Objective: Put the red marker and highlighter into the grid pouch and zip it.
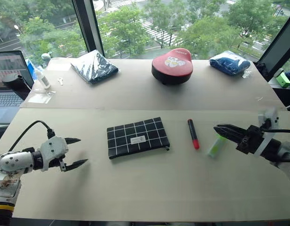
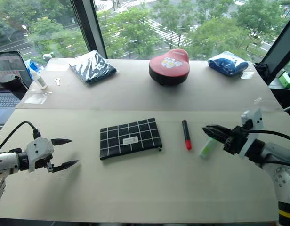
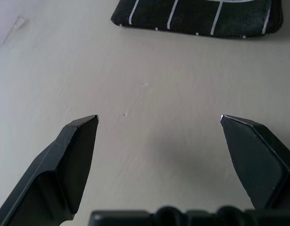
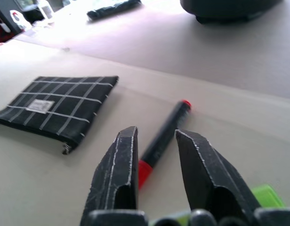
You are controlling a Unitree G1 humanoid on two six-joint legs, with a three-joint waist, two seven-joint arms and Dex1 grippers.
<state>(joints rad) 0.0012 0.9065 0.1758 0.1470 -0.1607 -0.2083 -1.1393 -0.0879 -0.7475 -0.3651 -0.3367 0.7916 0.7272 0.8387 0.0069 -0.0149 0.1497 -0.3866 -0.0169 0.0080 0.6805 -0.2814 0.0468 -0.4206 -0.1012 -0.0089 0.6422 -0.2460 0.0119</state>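
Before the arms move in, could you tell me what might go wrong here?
The highlighter lies right under the nearly closed right tool, which could knock it away. The red marker is round and may roll. The grid pouch lies flat and loose, so it may slide during unzipping.

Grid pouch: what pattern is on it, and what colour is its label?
Black fabric with white grid lines and a small white label; the grid pouch shows best in the left eye view.

Right gripper (image 4: 157,136) nearly closed above red marker (image 4: 163,137); grid pouch (image 4: 58,107) beside.
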